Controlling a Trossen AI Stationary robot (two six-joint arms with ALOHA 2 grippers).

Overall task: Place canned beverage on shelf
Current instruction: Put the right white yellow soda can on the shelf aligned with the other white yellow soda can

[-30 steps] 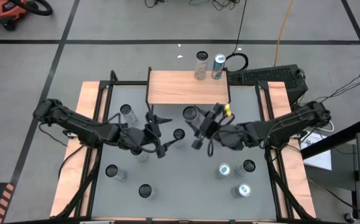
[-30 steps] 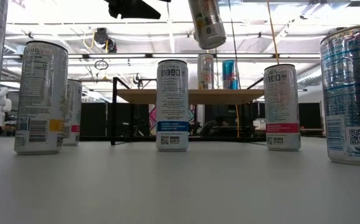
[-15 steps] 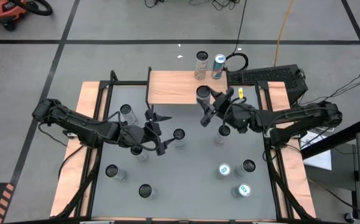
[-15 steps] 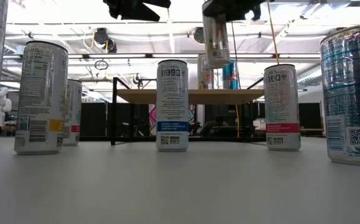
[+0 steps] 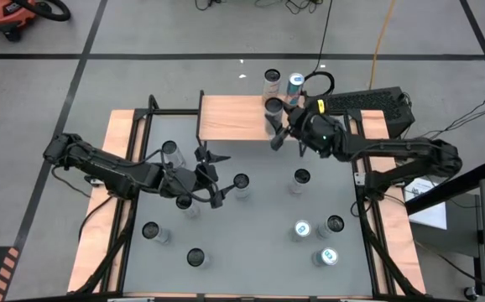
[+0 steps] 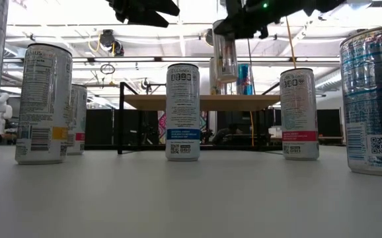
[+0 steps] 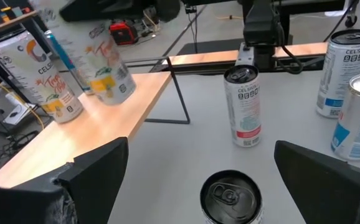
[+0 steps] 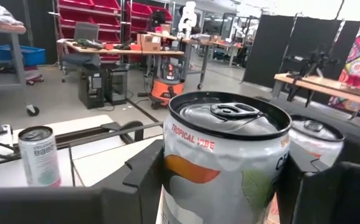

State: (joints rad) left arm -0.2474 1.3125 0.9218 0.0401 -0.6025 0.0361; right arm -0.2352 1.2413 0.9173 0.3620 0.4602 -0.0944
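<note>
Right gripper [image 5: 286, 134] is clamping a can [image 5: 273, 107] above the shelf [image 5: 234, 119], beside two standing cans [image 5: 283, 87]; lowering carelessly risks toppling them. Left gripper [image 5: 211, 176] is hanging open.

Fig.: cans [image 5: 241, 181] ×12: 9 on table [image 5: 259, 243], 2 at shelf [image 5: 234, 126] far edge, 1 can [image 5: 273, 106] in right gripper [image 5: 278, 132]. Shelf ×1. Table ×1.

I see the can [image 5: 273, 112] upright, held above the wood-top shelf [image 5: 234, 119], near its front edge.
</note>
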